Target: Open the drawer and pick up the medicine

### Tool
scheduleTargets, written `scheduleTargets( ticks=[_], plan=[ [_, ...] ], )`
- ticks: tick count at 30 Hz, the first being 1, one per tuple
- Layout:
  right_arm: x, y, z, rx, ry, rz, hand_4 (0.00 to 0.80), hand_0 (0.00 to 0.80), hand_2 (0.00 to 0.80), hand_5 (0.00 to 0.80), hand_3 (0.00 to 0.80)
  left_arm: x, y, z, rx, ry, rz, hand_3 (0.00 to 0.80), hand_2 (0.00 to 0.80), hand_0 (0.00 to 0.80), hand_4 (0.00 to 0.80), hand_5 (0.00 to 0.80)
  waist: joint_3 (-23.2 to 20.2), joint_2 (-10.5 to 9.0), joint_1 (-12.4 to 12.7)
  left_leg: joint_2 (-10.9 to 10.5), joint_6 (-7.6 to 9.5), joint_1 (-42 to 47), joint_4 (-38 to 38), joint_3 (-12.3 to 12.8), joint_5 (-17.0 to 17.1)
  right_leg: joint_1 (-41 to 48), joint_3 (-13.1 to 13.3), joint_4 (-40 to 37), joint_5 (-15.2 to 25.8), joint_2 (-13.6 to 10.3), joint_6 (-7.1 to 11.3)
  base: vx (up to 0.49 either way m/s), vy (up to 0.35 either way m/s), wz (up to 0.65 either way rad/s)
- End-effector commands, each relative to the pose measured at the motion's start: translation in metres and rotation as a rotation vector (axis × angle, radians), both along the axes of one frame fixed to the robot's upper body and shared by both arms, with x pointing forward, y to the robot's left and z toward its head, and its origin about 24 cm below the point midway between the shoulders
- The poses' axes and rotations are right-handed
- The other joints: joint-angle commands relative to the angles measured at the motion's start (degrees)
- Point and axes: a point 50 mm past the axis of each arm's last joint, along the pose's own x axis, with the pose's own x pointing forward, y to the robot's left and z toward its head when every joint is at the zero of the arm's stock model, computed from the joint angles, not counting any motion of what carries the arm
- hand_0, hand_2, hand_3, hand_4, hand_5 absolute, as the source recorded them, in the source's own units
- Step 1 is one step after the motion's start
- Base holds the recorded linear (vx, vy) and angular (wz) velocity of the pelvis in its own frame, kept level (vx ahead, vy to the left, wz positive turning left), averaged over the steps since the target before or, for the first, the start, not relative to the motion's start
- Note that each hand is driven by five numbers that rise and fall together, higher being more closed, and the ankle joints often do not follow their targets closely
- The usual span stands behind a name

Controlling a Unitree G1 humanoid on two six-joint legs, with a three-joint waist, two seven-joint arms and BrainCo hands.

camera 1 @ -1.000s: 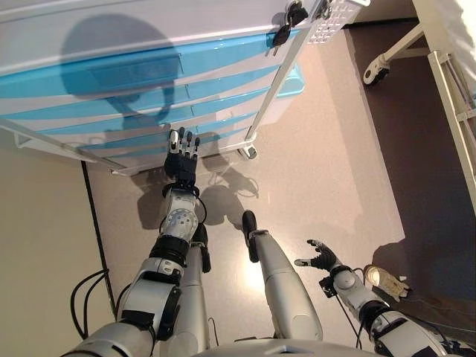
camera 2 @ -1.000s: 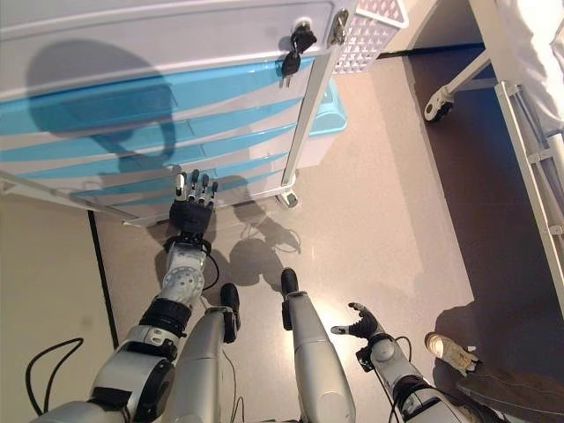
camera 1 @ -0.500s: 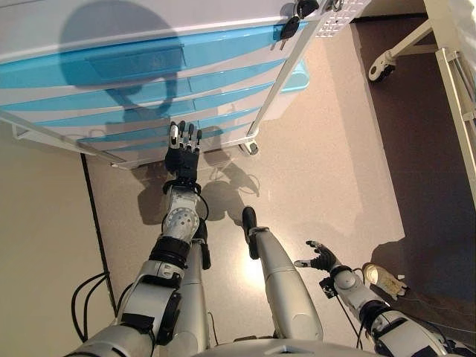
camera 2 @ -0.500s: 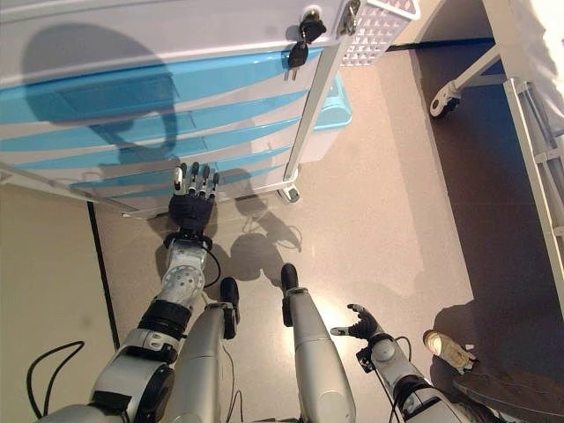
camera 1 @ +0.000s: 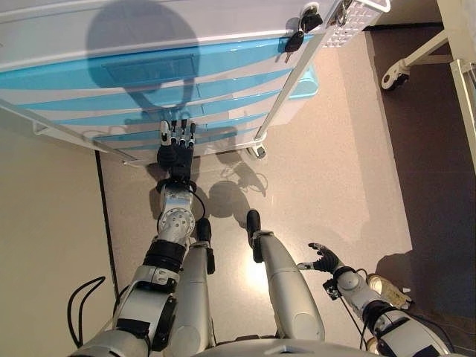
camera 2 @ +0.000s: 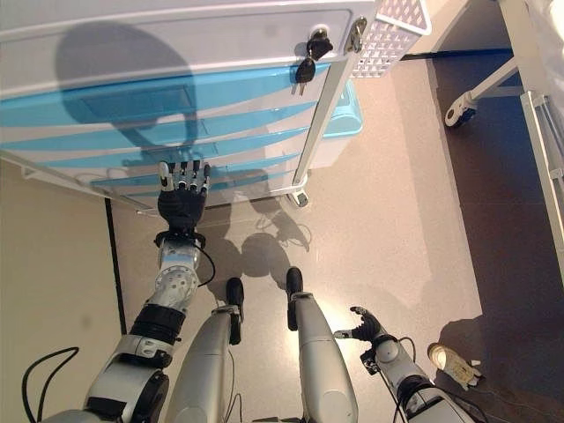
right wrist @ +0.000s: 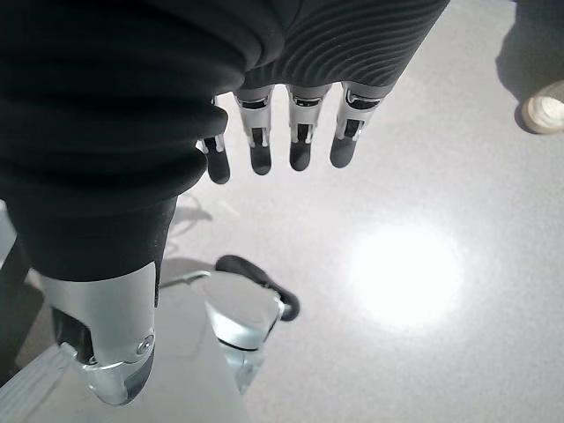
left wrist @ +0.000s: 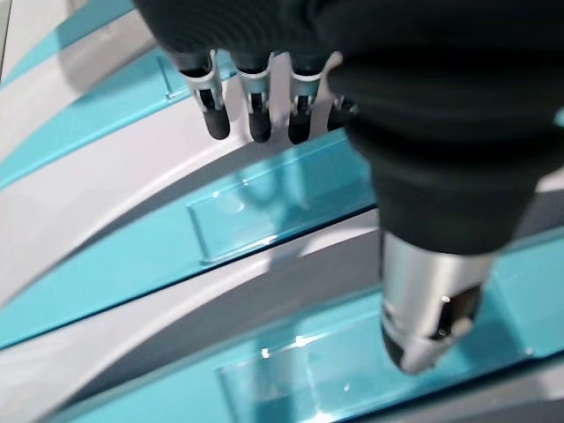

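A white cart (camera 1: 286, 89) holds a stack of blue drawers (camera 1: 149, 71), all pushed in. My left hand (camera 1: 175, 152) reaches to the low drawers, open, with straight fingers (left wrist: 256, 115) just in front of a drawer's clear handle plate (left wrist: 264, 211). Its thumb (left wrist: 427, 317) hangs over the drawer above. It grips nothing. My right hand (camera 1: 325, 260) hangs low over the floor on the right, open and empty. No medicine shows in any view.
Keys (camera 1: 297, 33) hang from a lock at the cart's top right, beside a white mesh basket (camera 1: 357, 11). A wheeled white frame (camera 1: 398, 74) stands to the far right. A person's shoe (camera 1: 387, 288) rests on the floor by my right hand.
The whole view has shifted, so the camera moved. My left hand has slid a little to the left along the low drawer fronts. The right hand stays where it was.
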Motion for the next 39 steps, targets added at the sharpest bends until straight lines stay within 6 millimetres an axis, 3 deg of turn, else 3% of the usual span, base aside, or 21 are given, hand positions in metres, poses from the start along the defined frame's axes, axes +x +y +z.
scheduleTargets(
  ticks=[1, 10, 20, 21, 22, 39],
  plan=[
    [-0.027, -0.015, -0.012, -0.059, 0.079, 0.034, 0.000, 0.000, 0.000, 0.000, 0.000, -0.008, 0.016, 0.123, 0.133, -0.563, 0.089, 0.000, 0.000, 0.000, 0.000, 0.000, -5.7, 1.44, 1.0, -3.0, 2.95, -0.6, -0.3, -0.1, -1.3, 1.2, 0.2, -6.4, 6.1, -0.7, 4.20, 0.000, 0.000, 0.00],
    [-0.028, -0.017, -0.013, -0.078, 0.089, 0.051, 0.000, 0.000, 0.000, 0.000, 0.000, -0.002, 0.020, 0.144, 0.155, -0.591, 0.116, 0.000, 0.000, 0.000, 0.000, 0.000, -6.0, 1.23, 0.7, -2.9, 2.45, 1.1, -2.8, -0.7, -0.2, 3.1, -0.7, -8.4, 6.5, -1.3, 4.56, 0.008, -0.001, 0.01],
    [-0.027, -0.012, -0.014, -0.077, 0.088, 0.054, 0.000, 0.000, 0.000, 0.000, 0.000, -0.001, 0.019, 0.150, 0.167, -0.589, 0.137, 0.000, 0.000, 0.000, 0.000, 0.000, -6.1, 1.28, 0.8, -2.9, 2.19, 2.7, -3.4, -1.3, 0.0, 4.5, -1.3, -8.1, 5.9, -1.5, 4.41, 0.007, -0.001, 0.00],
    [-0.027, -0.012, -0.014, -0.077, 0.088, 0.054, 0.000, 0.000, 0.000, 0.000, 0.000, -0.001, 0.019, 0.150, 0.167, -0.589, 0.137, 0.442, 0.442, 0.442, 0.442, 0.442, -6.1, 1.28, 0.8, -2.9, 2.18, 2.7, -3.5, -1.3, 0.0, 4.6, -1.3, -8.1, 5.9, -1.5, 4.41, 0.000, 0.000, 0.00],
    [-0.027, -0.012, -0.013, -0.076, 0.086, 0.053, 0.000, 0.000, 0.000, 0.000, 0.000, -0.001, 0.018, 0.151, 0.164, -0.592, 0.131, 0.800, 0.800, 0.800, 0.800, 0.800, -6.1, 1.26, 0.8, -3.0, 2.14, 2.8, -3.5, -1.3, 0.0, 4.8, -1.3, -8.3, 5.9, -1.4, 4.40, 0.000, 0.000, 0.00],
    [-0.033, -0.016, -0.016, -0.092, 0.112, 0.067, 0.000, 0.000, 0.000, 0.000, 0.000, 0.000, 0.015, 0.149, 0.204, -0.593, 0.100, 0.800, 0.800, 0.800, 0.800, 0.800, -6.1, 1.00, 1.5, -3.4, 1.71, 5.6, -6.8, -2.8, 2.0, 7.0, -2.5, -8.3, 5.5, -2.0, 4.08, -0.004, -0.012, 0.00]
  ],
)
